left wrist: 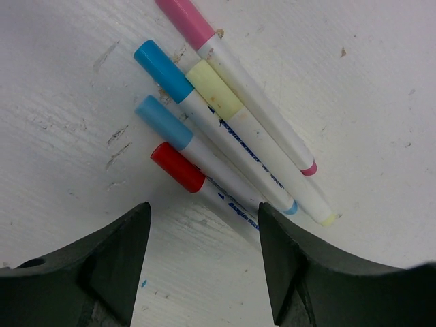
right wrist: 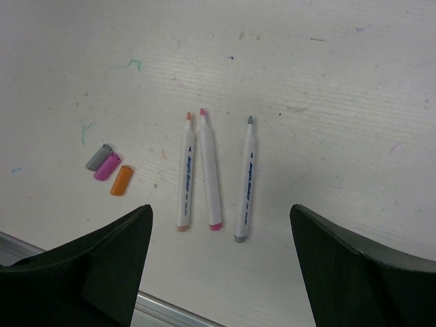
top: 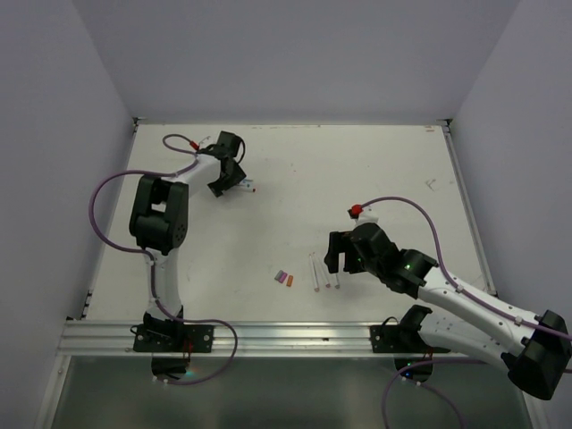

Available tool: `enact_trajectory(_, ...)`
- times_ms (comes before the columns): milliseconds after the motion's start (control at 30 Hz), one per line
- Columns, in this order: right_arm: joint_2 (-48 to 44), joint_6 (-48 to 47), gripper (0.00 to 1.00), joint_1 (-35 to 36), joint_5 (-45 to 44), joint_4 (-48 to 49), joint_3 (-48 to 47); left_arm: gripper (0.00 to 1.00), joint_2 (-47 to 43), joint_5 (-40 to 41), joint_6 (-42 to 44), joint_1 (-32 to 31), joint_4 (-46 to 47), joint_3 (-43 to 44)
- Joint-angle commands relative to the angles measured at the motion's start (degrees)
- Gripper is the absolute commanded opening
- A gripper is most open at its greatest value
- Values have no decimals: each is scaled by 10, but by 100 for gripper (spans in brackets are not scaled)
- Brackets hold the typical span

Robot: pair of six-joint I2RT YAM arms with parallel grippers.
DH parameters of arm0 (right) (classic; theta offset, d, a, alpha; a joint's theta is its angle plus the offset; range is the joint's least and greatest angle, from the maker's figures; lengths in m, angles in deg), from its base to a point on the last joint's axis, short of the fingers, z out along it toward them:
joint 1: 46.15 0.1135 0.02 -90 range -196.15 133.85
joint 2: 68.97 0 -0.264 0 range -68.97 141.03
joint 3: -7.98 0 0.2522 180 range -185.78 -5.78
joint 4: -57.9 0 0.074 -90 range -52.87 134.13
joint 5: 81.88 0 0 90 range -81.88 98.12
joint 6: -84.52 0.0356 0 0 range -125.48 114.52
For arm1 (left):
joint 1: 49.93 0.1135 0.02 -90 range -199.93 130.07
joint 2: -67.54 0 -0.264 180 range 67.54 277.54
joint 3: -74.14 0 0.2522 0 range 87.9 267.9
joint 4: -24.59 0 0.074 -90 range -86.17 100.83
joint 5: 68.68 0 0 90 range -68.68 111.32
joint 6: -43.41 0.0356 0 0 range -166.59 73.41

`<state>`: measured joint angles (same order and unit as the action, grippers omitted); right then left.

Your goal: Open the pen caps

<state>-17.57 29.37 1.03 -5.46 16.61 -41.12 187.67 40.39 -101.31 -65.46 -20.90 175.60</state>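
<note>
Uncapping partway: three slim white pens (right wrist: 210,174) bare near loose stubby caps (right wrist: 105,165); left gripper (left wrist: 202,231) and right gripper (right wrist: 221,231) gape empty; next move likely pinching red-capped pen (left wrist: 178,167).

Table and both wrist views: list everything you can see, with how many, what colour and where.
Capped white plastic marker pens: five; caps pink, blue, yellow, light blue, red; bunched at the table's far left, below the left end effector.
Uncapped white marker pens: three; tips orange, pink, grey; side by side near the front middle.
Loose stubby plastic pen caps: three; grey, magenta, orange; just left of the uncapped pens.
White table: one; scuffed and ink-marked.
Purple cables: looping along both arms.
Black-and-white arms: two; left end effector open over the capped pens, right end effector open over the uncapped pens.
</note>
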Motion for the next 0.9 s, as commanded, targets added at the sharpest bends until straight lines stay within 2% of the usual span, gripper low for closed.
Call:
enact_trajectory(0, 5, -1, 86, -2, -9, 27, 1, 66, 10, 54, 7, -6, -45, -26)
enact_trajectory(167, 6, 0, 86, -2, -7, 28, 1, 65, -8, 55, 2, -12, -8, -80)
enact_trajectory(500, 9, 2, 86, -2, -4, 30, 4, 61, -8, 54, 0, -22, 5, -110)
enact_trajectory(867, 5, 7, 86, -2, 0, 36, 16, 58, -39, 60, -13, -23, 46, -182)
